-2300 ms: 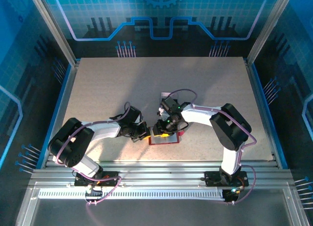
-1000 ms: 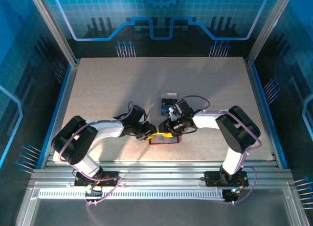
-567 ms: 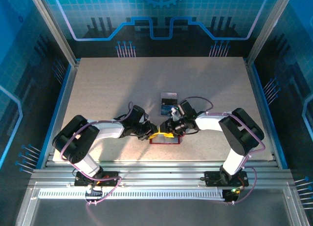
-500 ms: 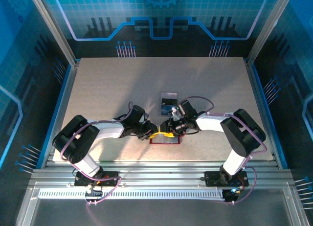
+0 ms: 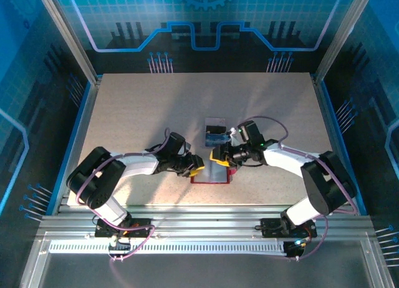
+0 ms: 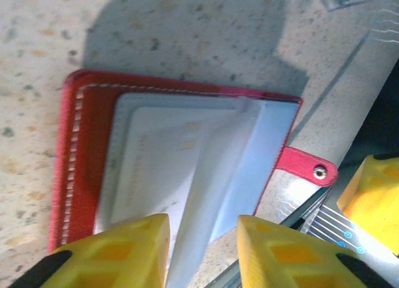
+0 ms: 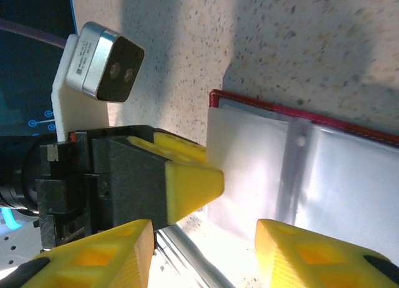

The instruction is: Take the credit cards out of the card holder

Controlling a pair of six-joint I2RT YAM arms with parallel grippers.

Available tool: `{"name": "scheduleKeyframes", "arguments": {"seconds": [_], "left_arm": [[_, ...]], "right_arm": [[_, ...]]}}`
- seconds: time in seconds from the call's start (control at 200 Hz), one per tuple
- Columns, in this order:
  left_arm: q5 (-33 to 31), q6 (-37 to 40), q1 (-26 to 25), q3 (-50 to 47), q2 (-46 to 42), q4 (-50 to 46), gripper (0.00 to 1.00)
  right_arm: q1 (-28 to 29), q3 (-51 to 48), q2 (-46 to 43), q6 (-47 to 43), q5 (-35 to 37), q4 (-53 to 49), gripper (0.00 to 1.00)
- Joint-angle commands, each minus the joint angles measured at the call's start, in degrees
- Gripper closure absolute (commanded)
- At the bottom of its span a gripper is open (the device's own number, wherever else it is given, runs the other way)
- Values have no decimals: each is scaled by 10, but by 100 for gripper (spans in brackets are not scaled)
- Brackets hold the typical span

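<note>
The card holder (image 5: pixel 212 176) lies open near the table's front edge, red cover (image 6: pixel 87 151) down, its tab (image 6: pixel 305 166) pointing right. Its pale inner pockets (image 7: pixel 349 176) face up. One pale leaf (image 6: pixel 218 176) stands up between the fingers of my left gripper (image 6: pixel 202 238), leaning on the left finger with a gap to the other. The left gripper (image 5: pixel 196 165) is at the holder's left edge. My right gripper (image 5: pixel 218 156) hovers open over the holder's far side, nothing between its fingers (image 7: pixel 118 257). A blue credit card (image 5: pixel 216 137) and a pale one (image 5: pixel 216 122) lie behind the holder.
The speckled table (image 5: pixel 137 113) stretches behind and to both sides of the arms. A metal rail (image 5: pixel 206 213) runs along the near edge, just in front of the holder. The left gripper's fingers (image 7: pixel 190 182) and its camera (image 7: pixel 103 60) sit close before my right gripper.
My right arm has swung out to the right and its gripper has drawn back from the left gripper, baring the holder's pale inside. The left gripper has barely moved.
</note>
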Motion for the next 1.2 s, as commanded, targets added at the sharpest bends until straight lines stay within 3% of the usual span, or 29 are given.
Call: {"name": "scheduleKeyframes", "arguments": {"seconds": [0.0,0.205,0.46,0.915,1.196], "left_arm": [[12,14,-5,30,-24,-34,61],[19,17,-19,68,-13,-51,56],[40,14,-56,142,60,-49,53],[60,-12,-77,188,152,-9,51],[58,-13,-77,185,150,-2,50]], "right_arm": [[-27,-13,-29,-30,4,-51,52],[-70,-14,-72,-64,4,-107,51],[-103,-16,-113,-78,4,-138,50],[-111,-36,-132,-74,4,-139,50],[-110,-36,-132,-65,-2,-129,50]]}}
